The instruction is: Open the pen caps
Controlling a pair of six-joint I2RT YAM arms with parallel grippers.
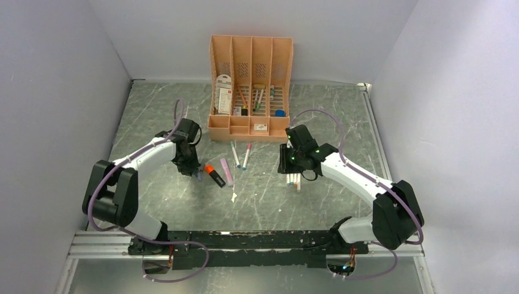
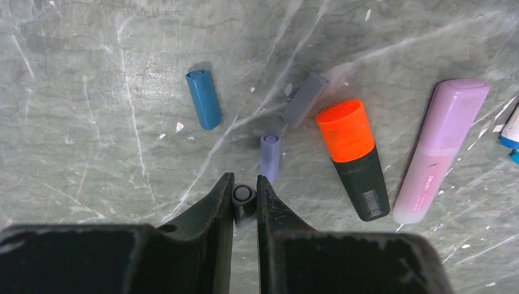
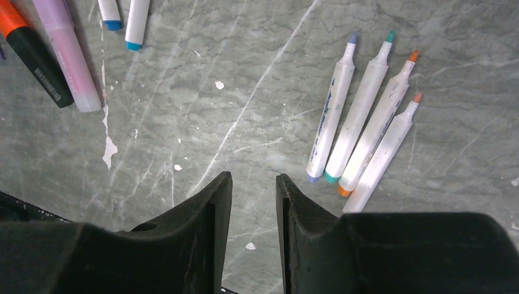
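Grey marble table (image 2: 73,92), left gripper (image 2: 245,179) pinching grey cap (image 2: 243,196), right gripper (image 3: 253,179) parted, empty.

Even, diffuse overhead light, soft short shadows, all views reasonably sharp.

High rear overview — both wrist cameras close, downward.

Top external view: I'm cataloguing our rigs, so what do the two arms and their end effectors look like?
The left arm and right arm have white shells between chunky black joints. A thin purple cable loops along each. Green lights glow at the right wrist. The left end effector and right end effector each have two matte black, tapered fingers.
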